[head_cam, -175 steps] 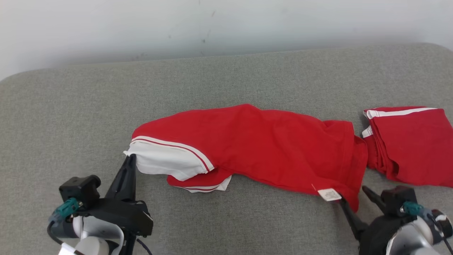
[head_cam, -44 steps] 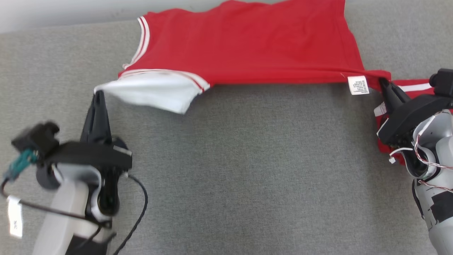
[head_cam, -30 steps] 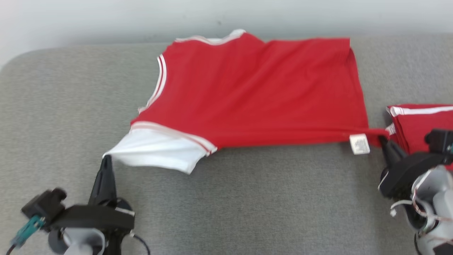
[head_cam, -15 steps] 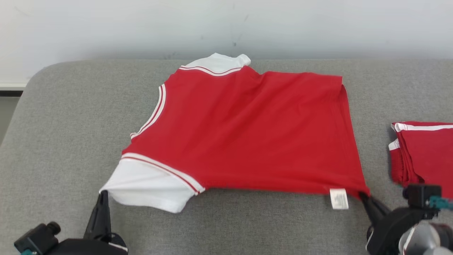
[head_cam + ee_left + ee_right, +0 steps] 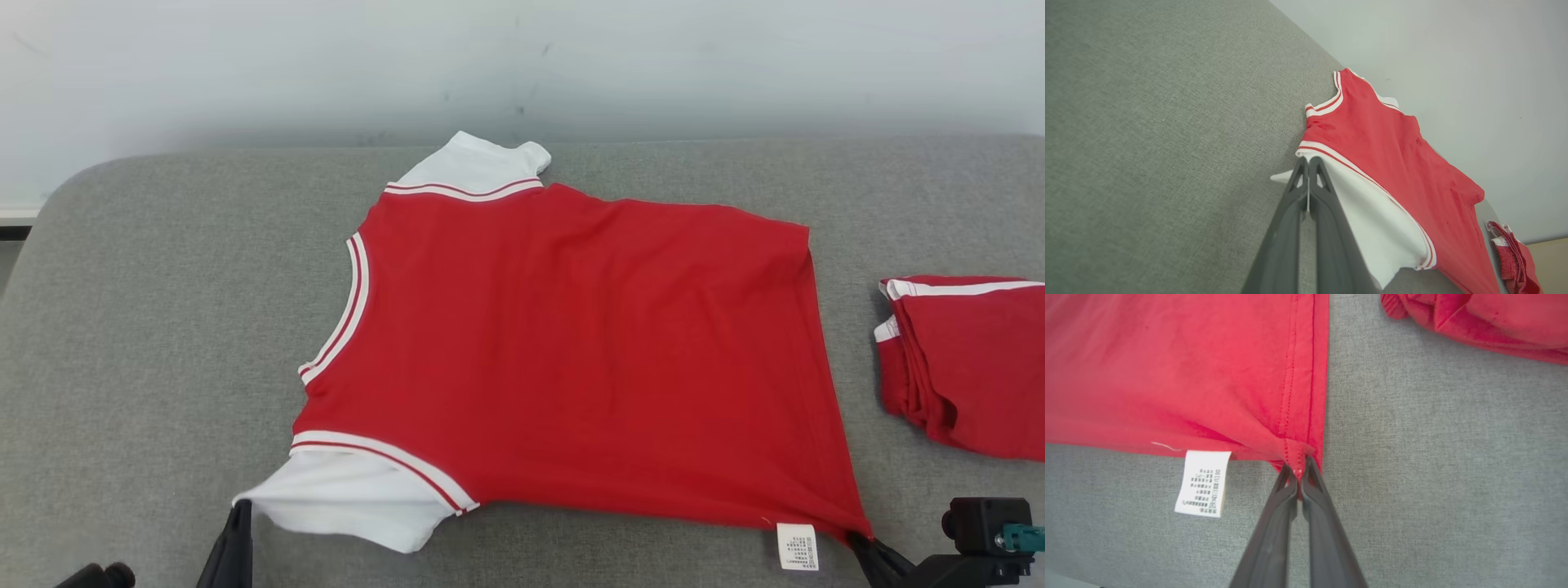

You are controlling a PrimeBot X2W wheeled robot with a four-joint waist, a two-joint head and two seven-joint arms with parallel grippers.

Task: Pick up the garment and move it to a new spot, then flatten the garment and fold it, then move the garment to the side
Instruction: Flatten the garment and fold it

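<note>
**Red garment laid flat, held at two near corners**

The red garment lay spread on the grey padded surface, its neckline toward the robot's left and its hem toward the right. The left gripper was closed tight on the edge of the near white sleeve. The right gripper was pinched onto the near hem corner, just beside the care label (print not legible). A folded red pile lay apart to the right.
</note>
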